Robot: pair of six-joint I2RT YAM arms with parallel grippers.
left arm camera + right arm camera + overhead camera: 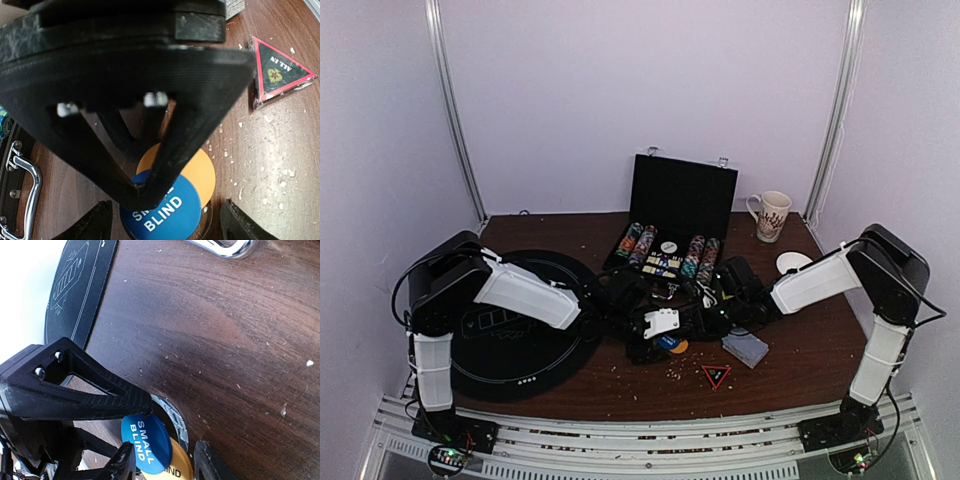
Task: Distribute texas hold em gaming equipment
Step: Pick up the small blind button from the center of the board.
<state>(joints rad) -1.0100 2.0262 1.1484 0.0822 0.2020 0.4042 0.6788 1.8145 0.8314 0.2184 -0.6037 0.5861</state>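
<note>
A blue "SMALL BLIND" disc (pixel 167 212) lies partly over an orange disc (pixel 197 170) on the wooden table, at the table's middle (pixel 670 343). Both grippers meet over them. My left gripper (pixel 167 230) is open, its fingertips either side of the blue disc. My right gripper (pixel 165 465) is open too, with the blue disc (pixel 145 442) and the orange disc (pixel 177 469) between its fingertips. Each wrist view shows the other gripper's black finger touching the blue disc. A clear-rimmed disc (pixel 175 422) lies under them. The grey-blue deck (pixel 745 349) lies to the right.
An open black case (pixel 680 200) with rows of chips stands behind the grippers, its handle (pixel 22 182) close by. A red "ALL IN" triangle (pixel 280 72) lies in front. A round black mat (pixel 520 330) is at the left. A mug (pixel 770 215) and a white disc (pixel 793 263) are at the back right.
</note>
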